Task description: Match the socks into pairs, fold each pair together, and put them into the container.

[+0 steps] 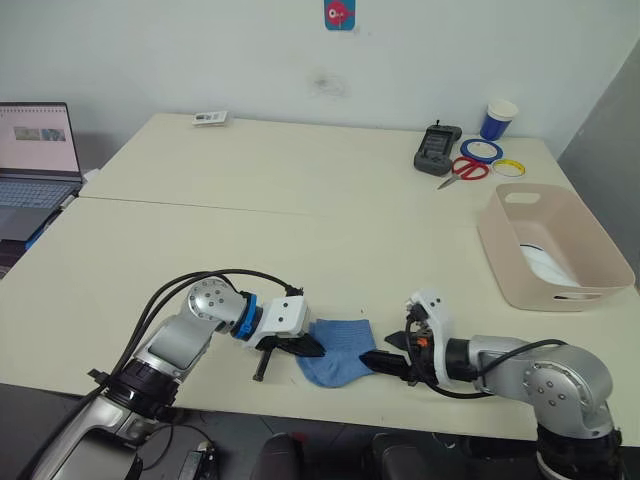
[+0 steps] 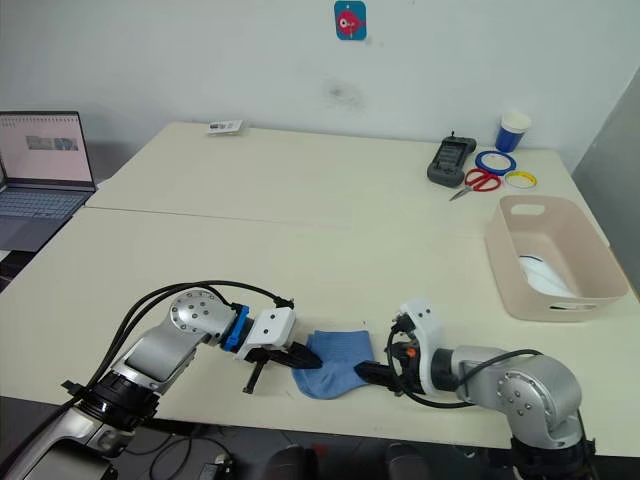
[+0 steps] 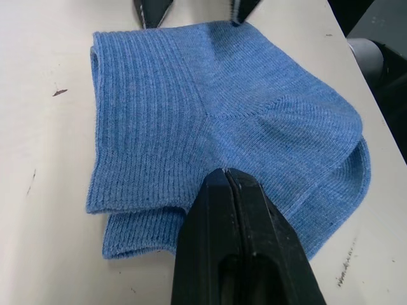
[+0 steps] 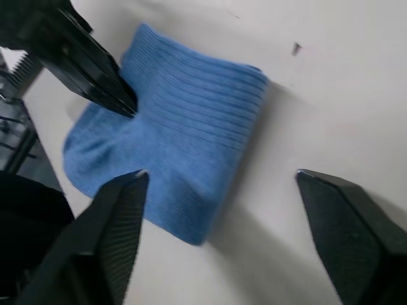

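Blue socks [image 1: 337, 350], seemingly two stacked, between left tool [image 1: 296, 346] pinched on them and right tool [image 1: 392, 360] spread apart.

Even, bright indoor light falls from above on the pale bench [image 1: 300, 190], leaving only soft short shadows under the arms and no glare, while the right wrist view is smeared by blur and its near black fingers [image 4: 114, 229] sit out of focus.

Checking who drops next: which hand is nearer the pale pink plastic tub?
Right. The right hand lies at the blue knit socks' tub-side edge, open. The left hand sits shut on their far side from the pale pink plastic tub.
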Available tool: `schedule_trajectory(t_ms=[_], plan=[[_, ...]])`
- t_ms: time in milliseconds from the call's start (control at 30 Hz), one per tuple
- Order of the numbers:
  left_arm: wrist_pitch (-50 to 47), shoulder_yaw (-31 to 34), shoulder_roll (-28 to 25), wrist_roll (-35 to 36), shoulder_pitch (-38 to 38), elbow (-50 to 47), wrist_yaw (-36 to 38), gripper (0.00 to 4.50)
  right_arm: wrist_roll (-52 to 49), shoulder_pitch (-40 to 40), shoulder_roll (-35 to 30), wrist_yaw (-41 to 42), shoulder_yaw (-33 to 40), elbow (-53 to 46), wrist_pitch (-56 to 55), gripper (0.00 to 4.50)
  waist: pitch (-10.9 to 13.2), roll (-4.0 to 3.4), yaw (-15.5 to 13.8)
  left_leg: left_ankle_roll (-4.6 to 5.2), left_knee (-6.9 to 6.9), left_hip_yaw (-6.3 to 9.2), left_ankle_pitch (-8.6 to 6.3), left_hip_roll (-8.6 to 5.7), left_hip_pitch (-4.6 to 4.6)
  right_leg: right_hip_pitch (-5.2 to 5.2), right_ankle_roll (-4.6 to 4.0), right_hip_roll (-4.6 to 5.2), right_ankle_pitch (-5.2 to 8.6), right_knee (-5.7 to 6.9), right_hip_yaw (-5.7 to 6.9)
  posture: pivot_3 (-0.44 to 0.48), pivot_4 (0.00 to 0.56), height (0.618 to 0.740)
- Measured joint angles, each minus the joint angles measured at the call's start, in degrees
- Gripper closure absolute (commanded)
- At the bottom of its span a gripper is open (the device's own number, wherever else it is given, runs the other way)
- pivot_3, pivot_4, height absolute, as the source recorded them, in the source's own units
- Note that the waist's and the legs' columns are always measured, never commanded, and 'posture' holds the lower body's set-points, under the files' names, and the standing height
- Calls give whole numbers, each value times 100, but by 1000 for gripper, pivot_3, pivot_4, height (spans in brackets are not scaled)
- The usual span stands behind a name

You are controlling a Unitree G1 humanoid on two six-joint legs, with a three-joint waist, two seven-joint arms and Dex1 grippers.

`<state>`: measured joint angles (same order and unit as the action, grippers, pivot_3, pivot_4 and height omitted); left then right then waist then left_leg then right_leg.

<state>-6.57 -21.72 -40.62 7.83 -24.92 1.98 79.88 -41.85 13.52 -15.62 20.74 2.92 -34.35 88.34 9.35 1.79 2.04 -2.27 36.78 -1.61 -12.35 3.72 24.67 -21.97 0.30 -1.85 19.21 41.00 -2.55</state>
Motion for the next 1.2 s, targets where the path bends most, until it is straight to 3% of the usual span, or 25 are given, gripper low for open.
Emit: schedule_trajectory(t_ms=[467, 633, 933, 1067, 1200], plan=[[-46, 53, -1, -14, 66, -58, -60, 4500, 27, 512, 833, -59, -358, 878, 60, 12, -7, -6, 45, 0, -2, 1, 0, 1, -1, 1, 0, -1, 0, 1, 1, 0, 150, 725], [-32, 73, 11, -13, 66, -24, -57, 4500, 34, 527, 896, -47, -366, 1120, -40, 1201, -8, -8, 64, 0, -2, 2, 0, 1, -2, 1, 0, -1, 0, 3, 2, 0, 150, 725], [-322, 287, 150, 275, 238, 5, -52, 4500, 34, 477, 1078, -150, -392, 1191, -31, 4364, -7, -9, 76, 0, -2, 1, 0, 5, 4, -3, 0, 4, 0, 1, 1, 0, 150, 725], [-1191, 352, 141, 721, 298, -253, 66, 4500, 23, 153, 992, -231, -251, 738, -26, 4494, -1, -10, 83, 0, -2, 4, 0, 4, 15, -10, 0, 4, 0, 0, 4, 0, 150, 725], [-2042, 384, 154, 1106, 70, -484, 97, 3605, -16, -341, 510, -246, 76, -133, -4, 4494, 4, -9, 44, 0, 0, 3, 0, -4, 18, -10, 1, 5, 0, -3, 5, 0, 150, 725]])
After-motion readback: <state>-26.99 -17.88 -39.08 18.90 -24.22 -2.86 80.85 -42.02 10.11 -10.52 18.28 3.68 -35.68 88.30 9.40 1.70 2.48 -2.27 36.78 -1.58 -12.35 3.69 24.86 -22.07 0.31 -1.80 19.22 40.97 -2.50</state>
